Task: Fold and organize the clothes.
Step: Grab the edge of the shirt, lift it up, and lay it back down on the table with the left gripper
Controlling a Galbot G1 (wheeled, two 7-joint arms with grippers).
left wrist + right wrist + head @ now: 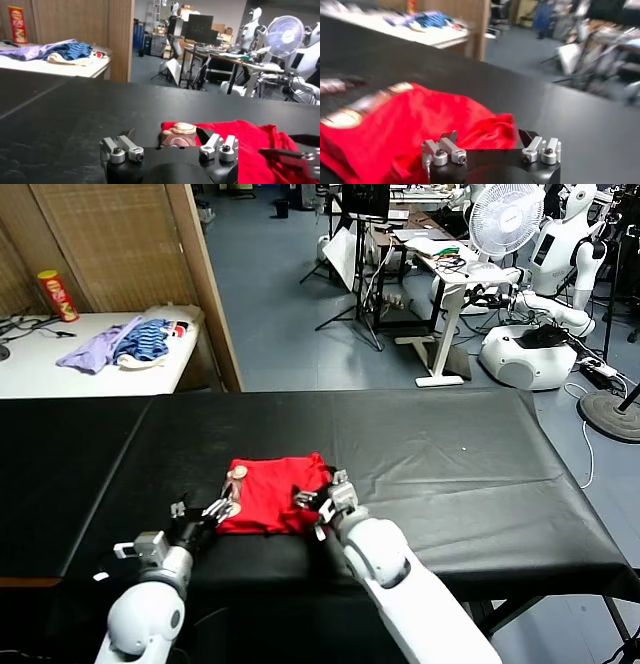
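Left gripper, jaws wide, at the folded red T-shirt's nine o'clock edge mid-table; right gripper, also wide, at three o'clock. Best retreat level, snagging nothing.

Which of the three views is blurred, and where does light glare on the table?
Right wrist view: smeared, the folded bright red cotton T-shirt soft-edged and the background streaked. Left wrist view: sharp, with pale sheen across the black table cover. Head view: evenly lit, faint sheen on that cover, both end effectors (left, right) pale against it.
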